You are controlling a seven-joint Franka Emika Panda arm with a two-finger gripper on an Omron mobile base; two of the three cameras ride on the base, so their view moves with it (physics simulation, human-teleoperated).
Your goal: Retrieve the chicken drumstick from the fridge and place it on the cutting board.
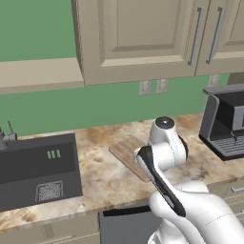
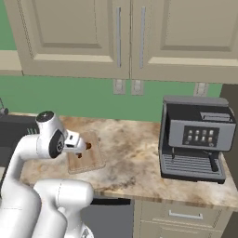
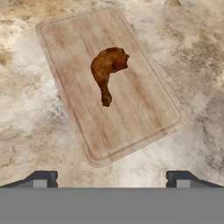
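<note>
The chicken drumstick [image 3: 107, 68], reddish-brown and lumpy, lies on the cutting board [image 3: 135, 105], a light-brown board on the marbled counter. My gripper [image 3: 111, 178] hovers above the board's near end, open, its fingertips [image 3: 43, 179] wide apart with nothing between them. From the right base view the gripper [image 2: 82, 148] hangs over the cutting board [image 2: 90, 161]. The left base view has the arm covering the right part of the cutting board [image 1: 124, 151]. The fridge is out of view.
A black coffee machine [image 2: 195, 139] stands on the counter right of the board. A dark sink [image 1: 38, 167] sits to the left. Beige wall cabinets [image 2: 116, 37] hang above, and a dark appliance front sits closed below the counter edge.
</note>
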